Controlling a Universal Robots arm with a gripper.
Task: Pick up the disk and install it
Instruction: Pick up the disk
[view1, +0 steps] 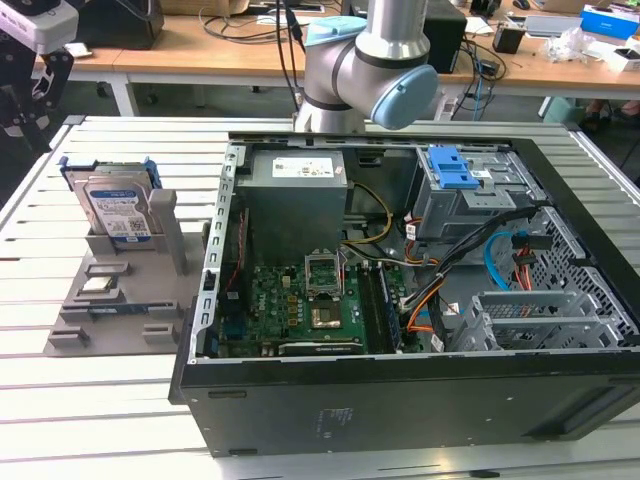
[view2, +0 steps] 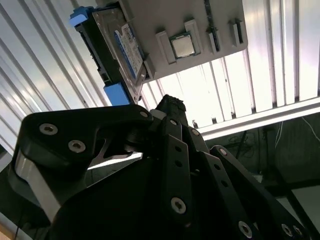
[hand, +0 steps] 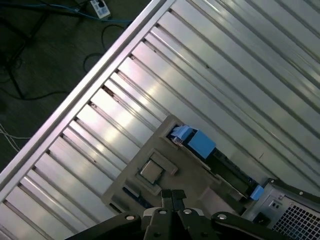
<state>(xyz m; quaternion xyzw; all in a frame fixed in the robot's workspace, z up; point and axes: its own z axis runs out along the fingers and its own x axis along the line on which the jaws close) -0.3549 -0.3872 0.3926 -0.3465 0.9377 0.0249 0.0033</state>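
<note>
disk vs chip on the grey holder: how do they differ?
Pose: the disk stands on edge in a slot of the holder, while the chip lies flat in a recess.
Size: the disk is far larger than the chip.
Look: the disk is rectangular, with a blue-and-white label and a blue bracket. The chip is a plain silver square.
Shared: both sit on that holder, beside the open case.

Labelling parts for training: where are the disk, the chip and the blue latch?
disk (view1: 118, 208), exterior view, its blue-and-white label.
chip (view2: 183, 46), second wrist view, its silver top.
blue latch (view1: 449, 170), exterior view, its flat face.
</note>
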